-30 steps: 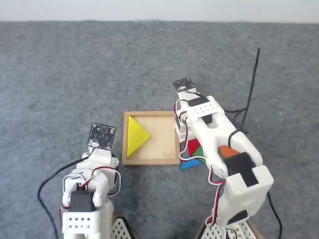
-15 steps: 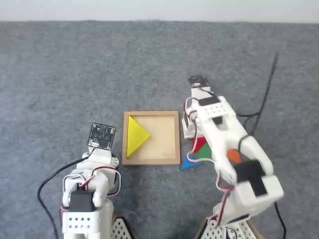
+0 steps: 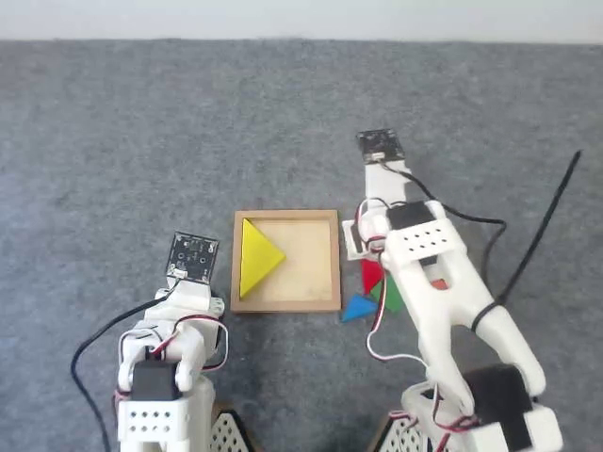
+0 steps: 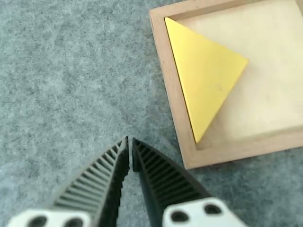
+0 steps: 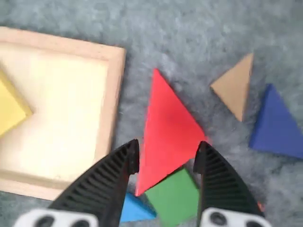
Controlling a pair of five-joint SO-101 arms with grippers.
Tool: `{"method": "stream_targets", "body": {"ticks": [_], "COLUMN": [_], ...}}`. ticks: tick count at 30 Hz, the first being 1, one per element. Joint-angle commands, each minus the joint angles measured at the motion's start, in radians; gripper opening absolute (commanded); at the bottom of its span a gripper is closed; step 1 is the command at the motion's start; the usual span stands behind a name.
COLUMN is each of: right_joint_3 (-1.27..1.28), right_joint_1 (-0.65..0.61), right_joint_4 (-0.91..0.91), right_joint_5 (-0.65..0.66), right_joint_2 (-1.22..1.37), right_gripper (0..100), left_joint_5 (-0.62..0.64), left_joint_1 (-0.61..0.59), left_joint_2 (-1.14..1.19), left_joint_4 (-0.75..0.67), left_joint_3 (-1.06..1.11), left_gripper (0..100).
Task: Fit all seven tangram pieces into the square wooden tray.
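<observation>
The flat red wooden triangle appears rigid, thin and light; grip across opposite edges. The right end effector is spread above it.

I have one fixed camera high above, looking steeply down. The wooden tray sits near the middle of its field, and the far edge of the grey carpet is visible well beyond the tray.

The left wrist camera rides low and close. It faces down past the left gripper at the carpet just outside the tray's rim, on the side where the yellow triangle lies.

The right wrist camera is equally close. It faces down past the right gripper at the red triangle, just beside the tray's opposite rim.

All three views share the tray, and both wrist views catch the yellow triangle from opposite sides.
</observation>
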Motion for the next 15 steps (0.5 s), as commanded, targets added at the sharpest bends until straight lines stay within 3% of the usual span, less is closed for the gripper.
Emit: {"method": "stream_targets", "body": {"ticks": [1,5,11,15], "right_joint_3": [-0.026,-0.052,-0.095,-0.101], "right_joint_1": [0.008,-0.036,-0.033,0.001], "right_joint_4": [0.001,-0.002,-0.035,-0.054], "right_joint_5": [0.032,0.029,-0.031,-0.026], "right_joint_2": [0.051,0.140,0.220,0.254], "right_gripper": [26.0,33.3,21.8,23.0], "left_joint_5": [0.008,0.008,0.008,0.008], "left_joint_1": [-0.003,-0.003,-0.003,-0.003], "left_joint_2": [-0.018,-0.018,-0.018,-0.018], "left_joint_4": [0.005,0.005,0.005,0.005], "left_joint_3": [-0.012,-0.012,-0.012,-0.012], "left_gripper": [1,1,1,1]}}
